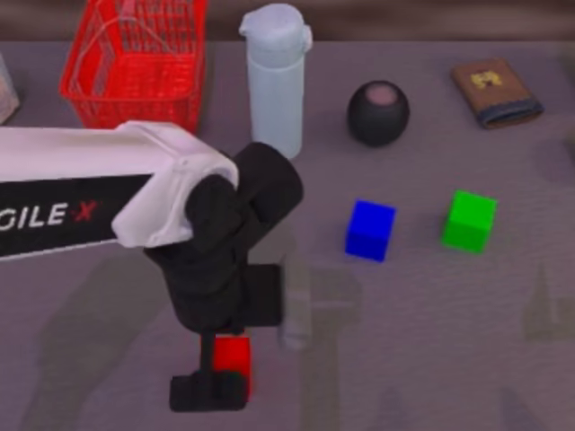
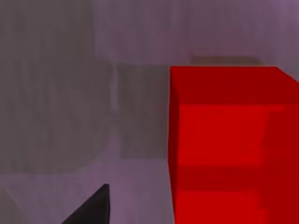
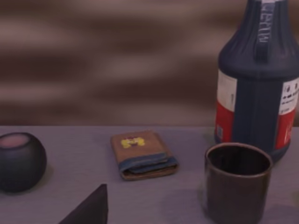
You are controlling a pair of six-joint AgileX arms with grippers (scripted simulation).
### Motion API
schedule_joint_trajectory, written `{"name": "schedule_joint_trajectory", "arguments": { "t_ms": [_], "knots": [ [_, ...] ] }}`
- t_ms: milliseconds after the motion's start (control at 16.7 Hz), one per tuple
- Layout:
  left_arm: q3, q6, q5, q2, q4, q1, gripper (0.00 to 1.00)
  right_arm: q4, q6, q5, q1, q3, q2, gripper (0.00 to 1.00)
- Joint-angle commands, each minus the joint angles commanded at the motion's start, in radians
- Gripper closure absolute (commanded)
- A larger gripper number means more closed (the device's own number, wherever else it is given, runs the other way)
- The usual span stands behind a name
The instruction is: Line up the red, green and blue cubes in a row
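The red cube [image 1: 234,352] lies near the table's front edge, left of centre, and fills much of the left wrist view [image 2: 233,144]. My left gripper [image 1: 226,375] hangs right over it, open. One dark finger [image 2: 91,212] stands beside the cube with a gap of bare table between them; the other finger is hidden. The blue cube [image 1: 370,230] and the green cube [image 1: 469,221] sit side by side, apart, right of centre. My right arm is outside the top view; its gripper is open, one finger [image 3: 91,210] showing over bare table.
Along the back stand a red mesh basket [image 1: 135,63], a pale bottle [image 1: 277,76], a black round speaker [image 1: 378,112] and a brown wallet [image 1: 496,92]. The right wrist view also shows a dark bottle [image 3: 259,93] and a brown cup [image 3: 238,182].
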Motion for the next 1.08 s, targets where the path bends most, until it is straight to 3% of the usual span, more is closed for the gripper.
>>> {"name": "schedule_joint_trajectory", "arguments": {
  "t_ms": [240,660,1080],
  "knots": [
    [0.067,-0.002,-0.001,-0.057,-0.118,0.01,0.0,0.0,0.0,0.0,0.0,0.0,0.0,0.0],
    [0.046,-0.01,-0.002,-0.078,-0.105,0.018,0.0,-0.02,-0.016,-0.002,0.007,0.03,0.03,0.0],
    [-0.226,-0.155,-0.018,-0.415,0.089,0.195,0.0,-0.272,-0.216,-0.002,0.071,0.424,0.47,0.0]
  ]
}}
